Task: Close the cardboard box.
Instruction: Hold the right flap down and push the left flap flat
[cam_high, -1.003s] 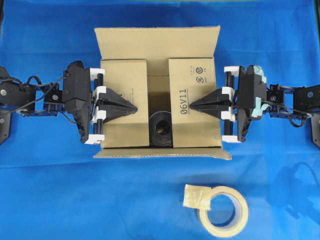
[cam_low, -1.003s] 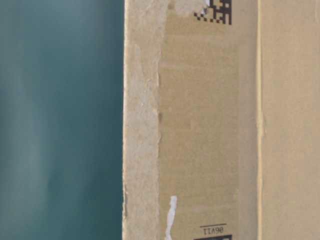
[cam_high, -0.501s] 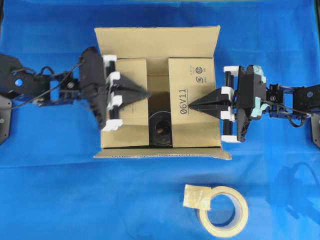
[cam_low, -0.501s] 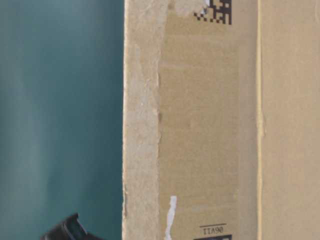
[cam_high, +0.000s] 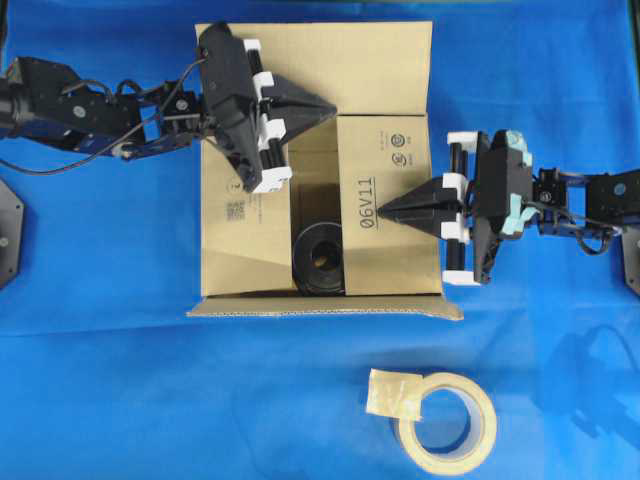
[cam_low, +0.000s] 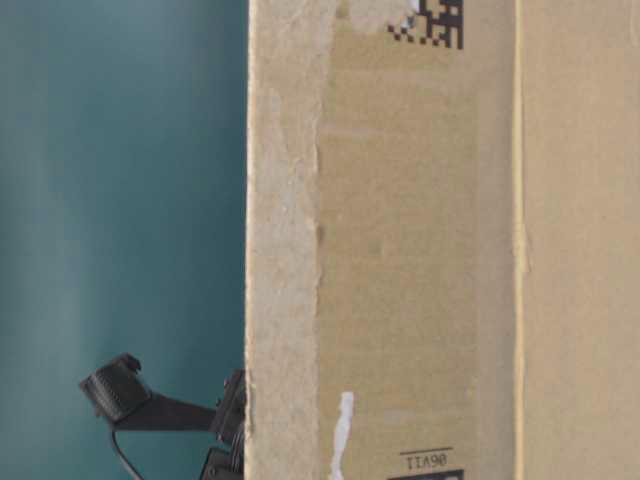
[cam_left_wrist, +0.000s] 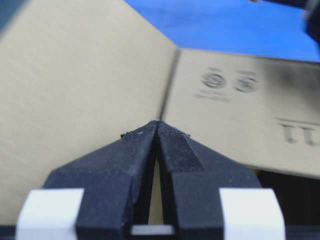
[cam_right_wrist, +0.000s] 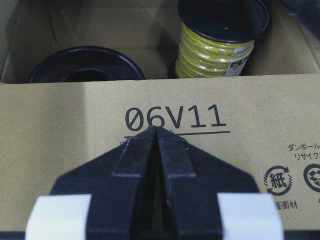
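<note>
Sitting mid-tabletop toward the far edge, the cardboard box (cam_high: 320, 170) is still partly open: right flap w/ "06V11" print lies folded flat, far flap leans back outward, left flap is down. Left gripper (cam_high: 330, 107) hovers by the middle of the box's far edge, jaws pressed together, holding nothing. Right gripper (cam_high: 383, 214) rests its tip on the right flap, jaws also together, nothing between them. Inside: a black spool (cam_high: 319, 259) and a yellow wire spool (cam_right_wrist: 220, 37). Tape roll (cam_high: 445, 420) lies near the tabletop's near edge.
</note>
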